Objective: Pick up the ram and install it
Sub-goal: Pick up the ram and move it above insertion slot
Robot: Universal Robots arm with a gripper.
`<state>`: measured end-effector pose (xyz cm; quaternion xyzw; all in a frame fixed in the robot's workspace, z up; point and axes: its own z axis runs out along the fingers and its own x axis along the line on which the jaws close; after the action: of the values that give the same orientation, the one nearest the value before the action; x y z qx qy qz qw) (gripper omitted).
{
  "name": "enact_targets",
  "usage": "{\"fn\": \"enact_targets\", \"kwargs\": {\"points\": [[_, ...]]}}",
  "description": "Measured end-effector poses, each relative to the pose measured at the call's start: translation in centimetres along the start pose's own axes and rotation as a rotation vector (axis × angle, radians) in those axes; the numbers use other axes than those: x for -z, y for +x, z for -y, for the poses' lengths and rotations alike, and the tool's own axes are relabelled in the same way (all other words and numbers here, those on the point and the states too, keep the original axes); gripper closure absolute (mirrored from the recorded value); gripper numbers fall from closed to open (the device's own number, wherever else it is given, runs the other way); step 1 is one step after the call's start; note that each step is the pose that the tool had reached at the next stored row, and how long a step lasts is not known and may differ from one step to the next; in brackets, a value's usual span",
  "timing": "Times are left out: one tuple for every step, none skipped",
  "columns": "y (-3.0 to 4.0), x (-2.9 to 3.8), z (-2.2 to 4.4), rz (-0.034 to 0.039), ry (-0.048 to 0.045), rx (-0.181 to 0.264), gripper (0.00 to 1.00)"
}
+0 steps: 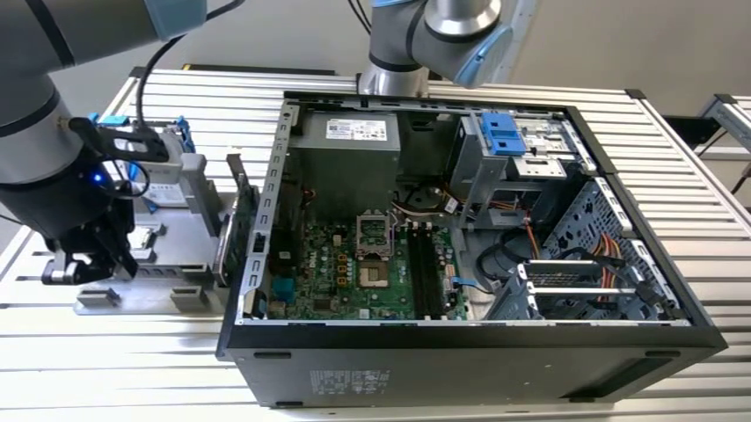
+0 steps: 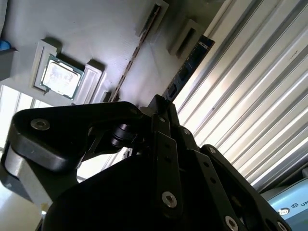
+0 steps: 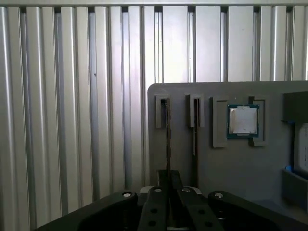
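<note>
Gripper (image 3: pixel 168 182) sits low over the grey holder (image 3: pixel 211 168) at the exterior view's left. It is drawn in narrow and looks to me to be pinching the upper edge of the ram (image 3: pixel 167 137). That thin blue stick hangs on edge above the slot nearest the holder's rim, so it is already lifted out. Just beside it a second thin board (image 3: pixel 194 137) stands in the neighbouring slot, and past that a square processor (image 3: pixel 243 120) lies in its own pocket. Slatted metal surface (image 3: pixel 72 120) runs out beyond the rim. For this pick I'd judge the hold should sit square on the stick. The board should stay upright, so it does not tip toward its neighbour. Farther off, the open computer case (image 1: pixel 470 356) lies on its side, and its long memory slots (image 1: pixel 425 272) look bare.
</note>
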<state>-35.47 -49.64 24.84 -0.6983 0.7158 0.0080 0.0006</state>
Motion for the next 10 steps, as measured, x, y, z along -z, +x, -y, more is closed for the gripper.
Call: {"fn": "enact_targets", "kwargs": {"points": [[0.0,0.09,-0.01,0.0001,0.0001,0.0,1.0],[-0.01,0.17,-0.01,0.0,0.0001,0.0,1.0],[-0.01,0.25,-0.01,0.0,0.0,0.0,1.0],[-0.01,0.34,-0.01,0.0,0.0,0.0,1.0],[-0.01,0.42,-0.01,0.0,0.0,0.0,1.0],[-0.01,0.5,-0.01,0.0,0.0001,0.0,1.0],[-0.01,0.59,-0.01,0.0,0.0001,0.0,1.0],[-0.01,0.69,-0.01,0.0,0.0,0.0,1.0],[-0.01,0.76,-0.01,0.0,0.0,0.0,1.0],[-0.01,0.84,-0.01,0.0,0.0,0.0,1.0]]}}
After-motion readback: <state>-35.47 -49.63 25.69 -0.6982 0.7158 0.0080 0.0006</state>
